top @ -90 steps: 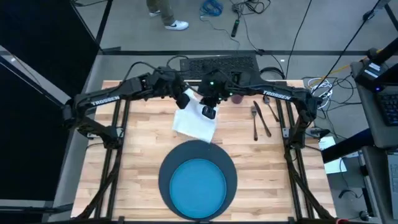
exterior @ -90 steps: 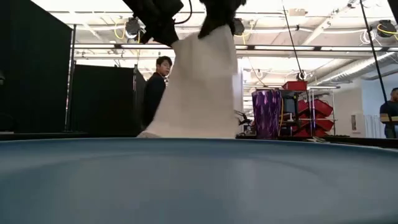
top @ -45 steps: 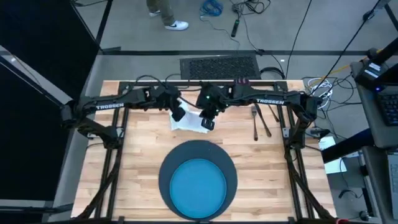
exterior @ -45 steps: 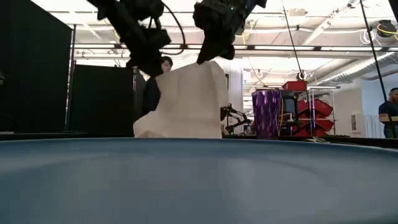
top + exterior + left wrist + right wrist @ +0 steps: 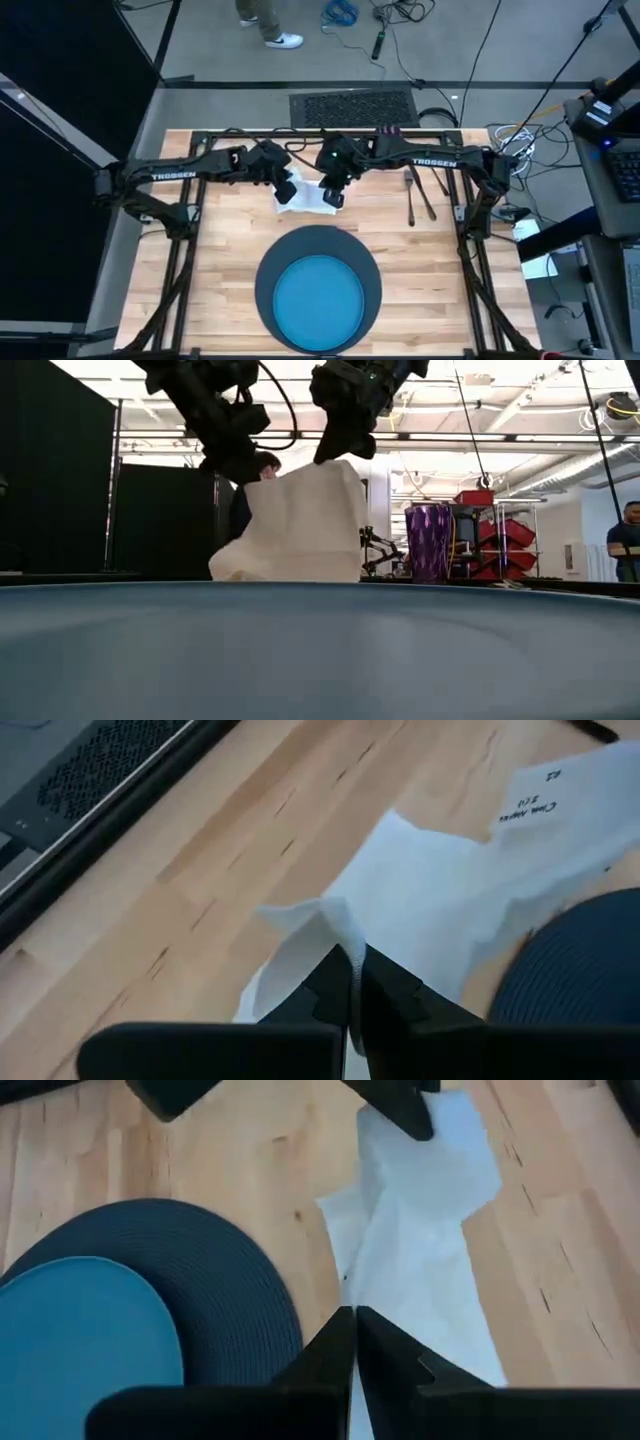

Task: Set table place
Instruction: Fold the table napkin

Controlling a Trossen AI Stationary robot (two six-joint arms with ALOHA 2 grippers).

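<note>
The white napkin (image 5: 306, 199) hangs between my two grippers just beyond the dark grey charger (image 5: 318, 245), which carries the blue plate (image 5: 318, 302). My left gripper (image 5: 287, 190) and my right gripper (image 5: 335, 196) are each shut on an upper corner of it. In the low view the napkin (image 5: 298, 525) sags between them, and its lower part is heaped on the table (image 5: 220, 250). Cutlery (image 5: 418, 195) lies at the right. The purple cup (image 5: 430, 542) stands at the far side. My left gripper pinches an upper corner of the napkin (image 5: 335, 923) between its two fingers, coming from above and slanting down. The cloth hangs slack below it. How many layers it holds, I cannot tell. My right gripper pinches the napkin's other upper corner (image 5: 372, 1302) between its two fingers, from above. The cloth falls away below the fingers (image 5: 335, 452), and its lower end lies on the table.
A slip of paper with writing (image 5: 560, 790) lies beside the napkin. A dark mat (image 5: 352, 104) lies on the floor past the far edge. People stand in the room behind (image 5: 262, 465). Bare wood shows at the left and right of the charger.
Both grippers have gone down with the napkin, still shut on it. The cloth used to hang tall. It now stands lower, with its bottom part bunched on the table and drawn in toward the far edge.
</note>
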